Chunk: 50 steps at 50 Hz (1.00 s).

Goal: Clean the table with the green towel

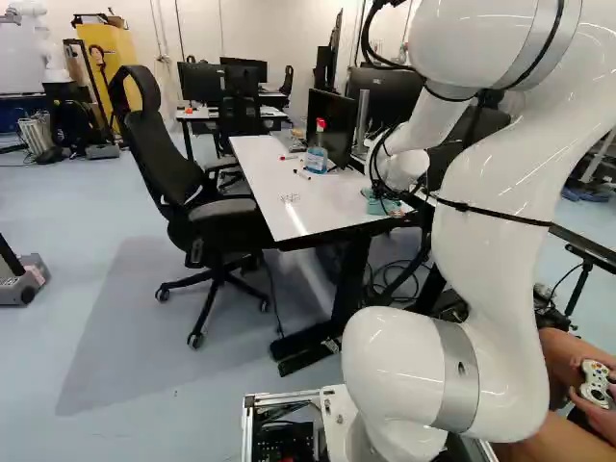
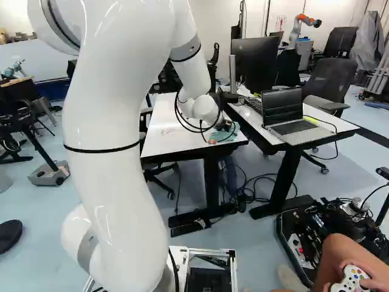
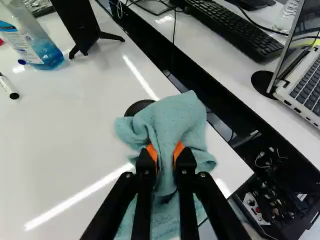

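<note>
Where the green towel (image 3: 172,115) bunches between its fingers, the hand (image 2: 226,126) pinches it.

Glossy white arm (image 1: 496,279), grey bands (image 1: 457,385), looping black cables (image 1: 366,40), black pincer (image 2: 223,126), orange pads (image 3: 178,150)

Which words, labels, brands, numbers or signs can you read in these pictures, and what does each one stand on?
None can be read for certain.
Label on the spray bottle: too blurred.
Dark marks on the white table: too small to tell whether they are writing.
Keys of the black keyboard and the laptop: too small.
</note>
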Available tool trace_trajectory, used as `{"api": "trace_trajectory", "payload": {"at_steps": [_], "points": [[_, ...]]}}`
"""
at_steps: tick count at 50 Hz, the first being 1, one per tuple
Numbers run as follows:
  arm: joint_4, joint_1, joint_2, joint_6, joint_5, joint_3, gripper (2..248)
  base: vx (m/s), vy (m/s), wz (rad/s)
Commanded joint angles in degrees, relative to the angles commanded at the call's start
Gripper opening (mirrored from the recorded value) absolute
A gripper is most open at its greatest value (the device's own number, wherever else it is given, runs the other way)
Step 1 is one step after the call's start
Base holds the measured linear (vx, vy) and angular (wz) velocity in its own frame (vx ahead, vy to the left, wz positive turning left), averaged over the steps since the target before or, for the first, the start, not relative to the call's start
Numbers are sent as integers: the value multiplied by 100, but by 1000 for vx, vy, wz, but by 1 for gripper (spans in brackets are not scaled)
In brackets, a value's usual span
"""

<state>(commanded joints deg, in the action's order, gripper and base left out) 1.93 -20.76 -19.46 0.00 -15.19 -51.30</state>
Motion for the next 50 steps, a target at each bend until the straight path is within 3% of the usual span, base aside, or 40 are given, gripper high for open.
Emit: {"api": "trace_trajectory", "payload": {"at_steps": [22,50], "points": [[0,94,178,0,0,-86,53,0,0,0],[0,513,421,0,3,-206,53,0,0,0]]}}
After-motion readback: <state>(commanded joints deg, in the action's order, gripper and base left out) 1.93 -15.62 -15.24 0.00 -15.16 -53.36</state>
